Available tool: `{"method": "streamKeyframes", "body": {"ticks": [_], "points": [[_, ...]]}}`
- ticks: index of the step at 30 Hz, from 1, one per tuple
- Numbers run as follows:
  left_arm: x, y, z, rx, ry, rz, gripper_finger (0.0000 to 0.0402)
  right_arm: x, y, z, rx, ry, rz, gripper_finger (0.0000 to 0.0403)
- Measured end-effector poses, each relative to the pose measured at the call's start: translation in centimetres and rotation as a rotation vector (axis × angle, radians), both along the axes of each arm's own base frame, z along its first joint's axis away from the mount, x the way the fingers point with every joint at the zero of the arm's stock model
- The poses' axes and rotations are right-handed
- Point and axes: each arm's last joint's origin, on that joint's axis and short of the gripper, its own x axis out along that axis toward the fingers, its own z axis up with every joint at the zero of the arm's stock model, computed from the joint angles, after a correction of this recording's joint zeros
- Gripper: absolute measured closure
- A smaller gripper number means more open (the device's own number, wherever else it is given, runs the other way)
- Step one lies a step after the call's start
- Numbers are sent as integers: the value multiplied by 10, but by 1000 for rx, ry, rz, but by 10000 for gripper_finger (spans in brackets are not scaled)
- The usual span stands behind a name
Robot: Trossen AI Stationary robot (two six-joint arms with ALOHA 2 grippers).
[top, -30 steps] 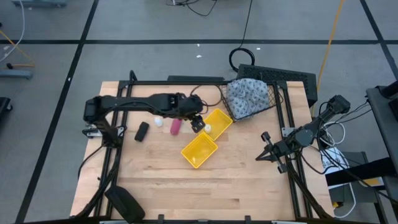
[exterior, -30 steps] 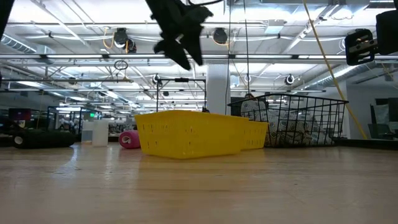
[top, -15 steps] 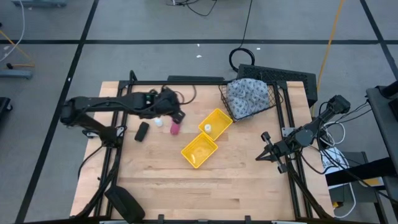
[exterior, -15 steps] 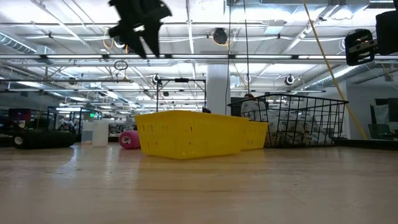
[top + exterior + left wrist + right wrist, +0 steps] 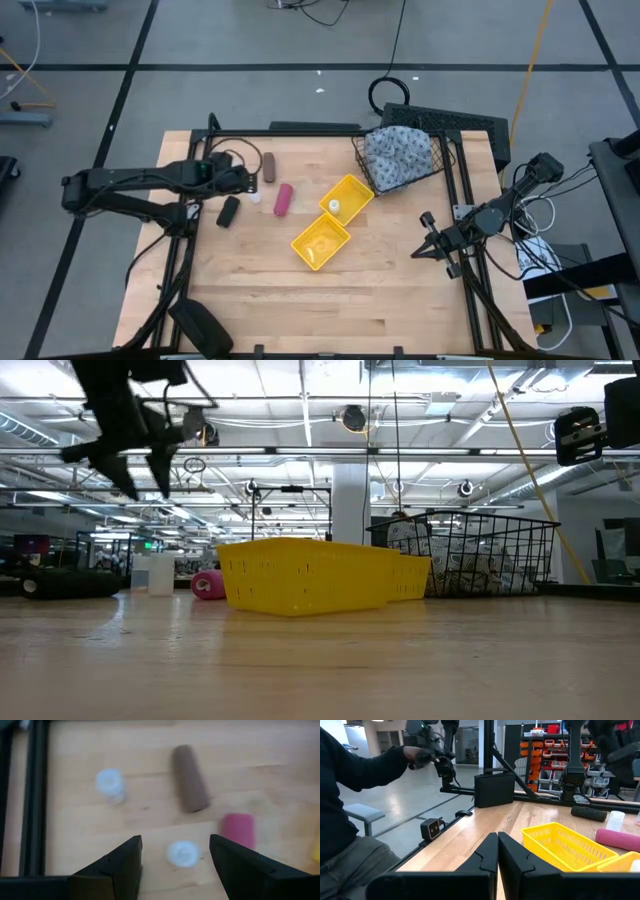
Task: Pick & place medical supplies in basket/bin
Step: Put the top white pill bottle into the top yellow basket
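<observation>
My left gripper (image 5: 248, 182) hangs open above the table's far left part; in the left wrist view (image 5: 175, 842) a tiny white bottle (image 5: 183, 854) stands on the wood below the gap between its fingers, untouched. A second white bottle (image 5: 110, 782), the brown cylinder (image 5: 190, 779) and the pink cylinder (image 5: 237, 829) lie around it. The yellow bin (image 5: 333, 222) holds one white bottle (image 5: 333, 206) in its far compartment. The grey-blue cloth bundle (image 5: 398, 152) fills the black wire basket (image 5: 440, 165). My right gripper (image 5: 428, 235) waits shut at the right edge.
A dark roll (image 5: 228, 211) lies on the wood just near of my left gripper. A flat black box (image 5: 455, 124) sits behind the basket, and a black object (image 5: 200, 325) stands at the near left corner. A person (image 5: 350, 795) sits beyond the table's near side.
My left gripper has drawn back from above the yellow bin's far compartment toward the table's left edge, passing over the pink cylinder and the white bottle. The brown cylinder, covered by the arm before, now shows. The supplies on the table have stayed in place.
</observation>
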Motion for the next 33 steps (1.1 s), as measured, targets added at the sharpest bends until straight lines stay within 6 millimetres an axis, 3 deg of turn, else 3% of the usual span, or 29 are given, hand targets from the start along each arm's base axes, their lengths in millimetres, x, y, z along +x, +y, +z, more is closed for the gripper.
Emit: {"method": "streamKeyframes", "body": {"ticks": [8, 15, 22, 33], "points": [[-20, 5, -35, -112, 117, 115, 158, 0, 0, 0, 0, 0, 0, 403], [-25, 16, -38, -13, 132, 227, 158, 0, 0, 0, 0, 0, 0, 403], [-12, 40, -40, 35, 47, 220, 158, 0, 0, 0, 0, 0, 0, 403], [-9, 84, -66, -12, 164, 297, 158, 0, 0, 0, 0, 0, 0, 403]]}}
